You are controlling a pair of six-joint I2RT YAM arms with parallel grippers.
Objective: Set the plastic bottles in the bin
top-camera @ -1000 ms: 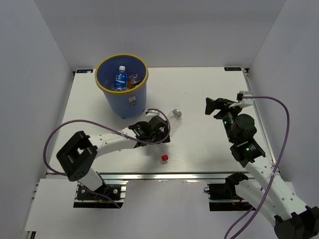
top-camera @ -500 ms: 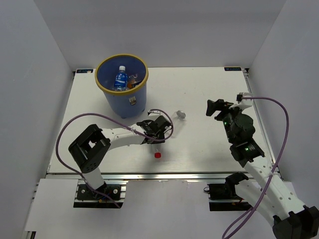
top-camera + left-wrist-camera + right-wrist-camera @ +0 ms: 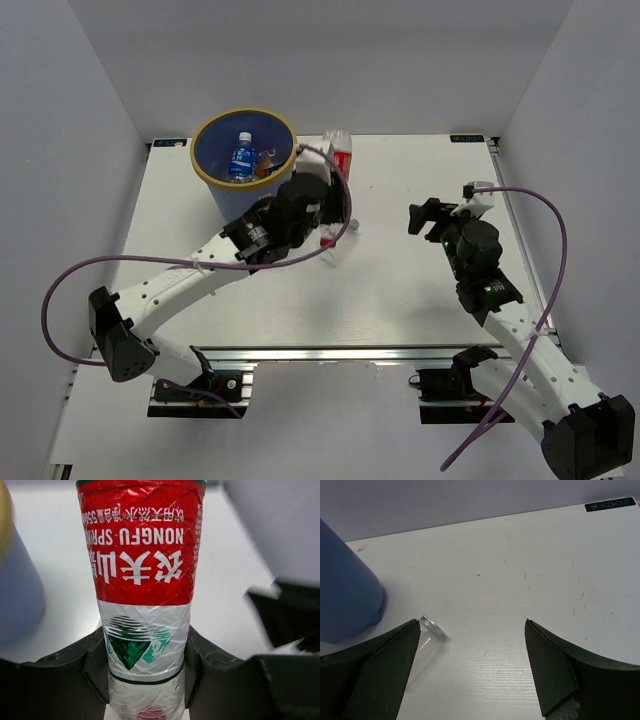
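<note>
My left gripper [image 3: 145, 665] is shut on a clear plastic bottle [image 3: 142, 555] with a red and white label. It holds the bottle near the neck, with the red cap pointing down. In the top view this bottle [image 3: 340, 158] hangs above the table just right of the bin [image 3: 228, 200], a blue bucket with a yellow rim, with my left gripper [image 3: 332, 205] around it. Inside the bin lie a blue-labelled bottle [image 3: 241, 157] and an orange one [image 3: 266, 166]. My right gripper [image 3: 425, 215] stands open and empty over the table's right half.
In the right wrist view a small clear thing with a silvery rim [image 3: 432, 626] lies on the table by the left finger [image 3: 375, 670], right of the bin's blue wall [image 3: 345, 590]. Grey walls close in the table on three sides.
My left gripper has shut on the red-labelled bottle low on the table and lifted it up and back, to beside the bin. The right arm has shifted only slightly.
</note>
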